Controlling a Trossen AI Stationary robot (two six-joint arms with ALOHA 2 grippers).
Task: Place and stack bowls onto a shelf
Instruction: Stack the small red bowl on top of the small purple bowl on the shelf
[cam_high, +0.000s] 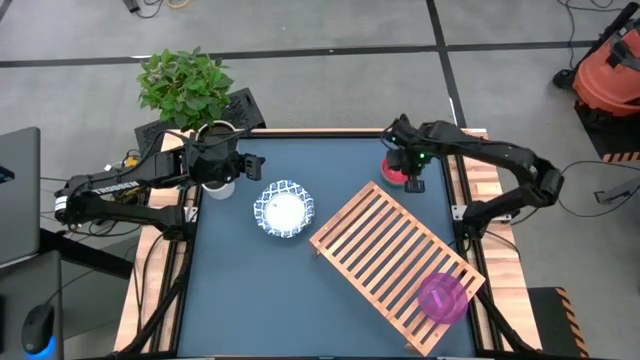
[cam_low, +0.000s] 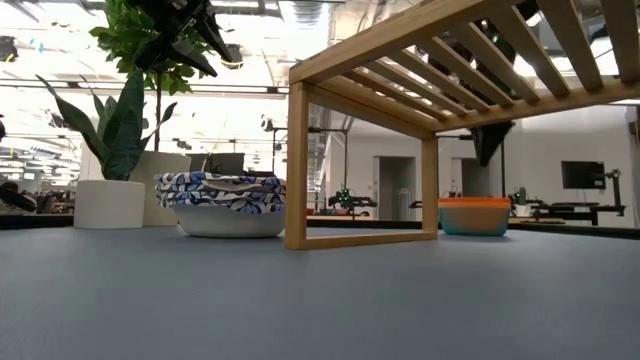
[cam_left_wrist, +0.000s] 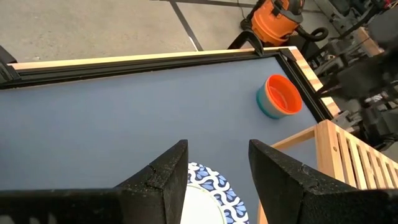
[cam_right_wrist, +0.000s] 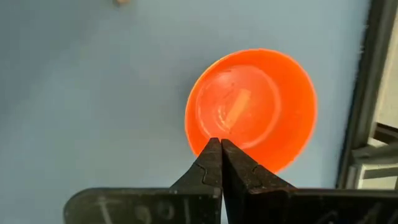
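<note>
Closest to my right wrist camera, the right end effector (cam_right_wrist: 221, 144) has its fingers pressed together, holding nothing, over the round orange-red bowl (cam_right_wrist: 252, 109) stacked on teal, upper right of the dark blue table (cam_high: 230, 290). My left end effector (cam_left_wrist: 217, 163) is spread open, empty, above the white blue-patterned bowl (cam_high: 283, 209), centre-left. A small magenta bowl (cam_high: 442, 297) sits on the light-wood slatted shelf (cam_high: 385, 250), lower right.
</note>
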